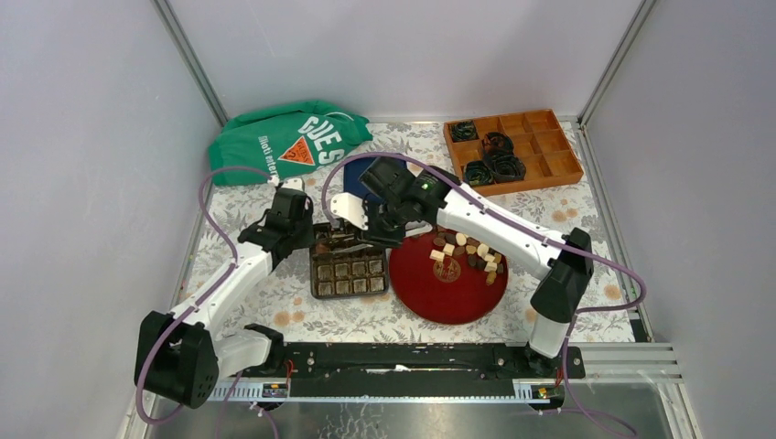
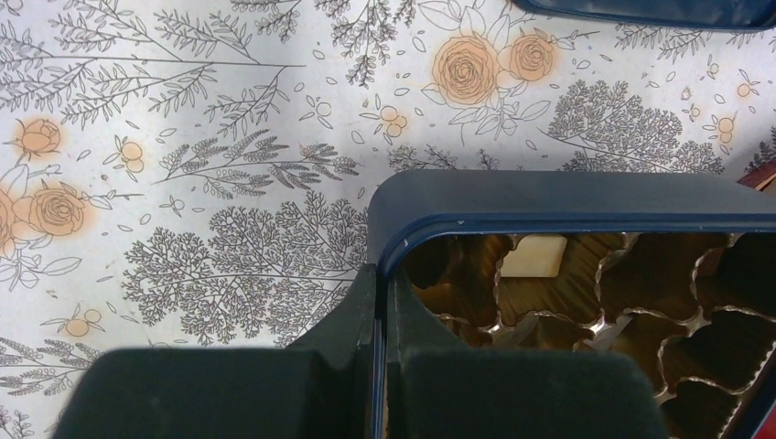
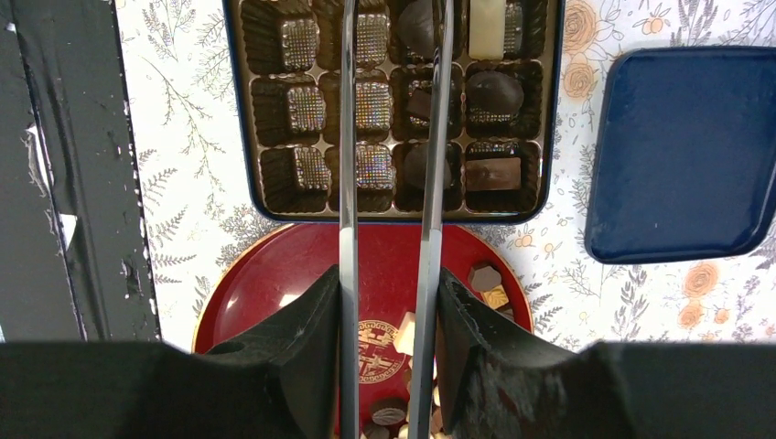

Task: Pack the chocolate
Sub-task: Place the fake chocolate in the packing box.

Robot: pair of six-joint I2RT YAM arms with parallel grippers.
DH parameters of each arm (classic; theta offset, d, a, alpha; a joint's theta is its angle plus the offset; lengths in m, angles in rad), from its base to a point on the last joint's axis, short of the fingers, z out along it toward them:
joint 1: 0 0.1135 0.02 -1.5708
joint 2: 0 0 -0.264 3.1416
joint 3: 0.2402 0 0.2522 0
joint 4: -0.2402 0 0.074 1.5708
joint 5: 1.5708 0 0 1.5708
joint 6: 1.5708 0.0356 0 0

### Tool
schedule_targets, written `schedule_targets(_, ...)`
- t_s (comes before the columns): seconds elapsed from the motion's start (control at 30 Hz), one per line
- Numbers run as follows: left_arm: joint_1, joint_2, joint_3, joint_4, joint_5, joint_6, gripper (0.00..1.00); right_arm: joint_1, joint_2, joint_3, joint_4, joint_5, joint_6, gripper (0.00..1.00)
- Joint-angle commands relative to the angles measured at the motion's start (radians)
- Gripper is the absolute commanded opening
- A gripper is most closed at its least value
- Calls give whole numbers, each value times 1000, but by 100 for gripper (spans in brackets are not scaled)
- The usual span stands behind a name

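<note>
Black fingers of the left tool point(image 2: 380, 306) sit closest, at the bottom of its own view. They are pinched shut on the thin blue wall at a corner of the box point(image 2: 549, 206). Inside that corner, one white chocolate point(image 2: 531, 256) lies in a gold cup. The right tool point(image 3: 389, 283) squeezes a pair of long shiny tongs point(image 3: 348, 137), one finger on each side. The tongs reach out over the red plate point(image 3: 265, 283) and on over the box. Their two thin arms stand a little apart. Dark pieces show between them, but I cannot tell if the tips hold one. Most of the chocolate is in a heap on the far right part of the red plate, in dark brown, mid brown and white bits. Some is in the box, in the two right columns of cups as the right wrist sees them. The two left columns show only shiny bottoms. The box sits right beside the plate on the flowery worktop point(image 1: 274, 297). A blue lid point(image 3: 682, 151) lies flat near the box. At the back are a green bag point(image 1: 288, 137) and an orange tray point(image 1: 554, 165) with black coiled cables point(image 1: 499, 155).
</note>
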State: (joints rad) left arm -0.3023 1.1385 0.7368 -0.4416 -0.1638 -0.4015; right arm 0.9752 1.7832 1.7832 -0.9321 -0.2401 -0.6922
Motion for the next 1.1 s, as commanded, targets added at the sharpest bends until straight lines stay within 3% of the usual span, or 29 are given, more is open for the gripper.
schedule_targets(0.0,26,-3,47,36,68,-60,0,6,17,56,30,1,35,4)
schedule_targets(0.57,37,11,42,38,97,-69,0,8,87,85,45,-7,89,8)
schedule_targets(0.73,37,11,40,38,98,-69,0,10,104,95,46,9,98,23)
schedule_targets(1.07,39,18,45,32,85,-66,0,11,98,90,50,30,109,43)
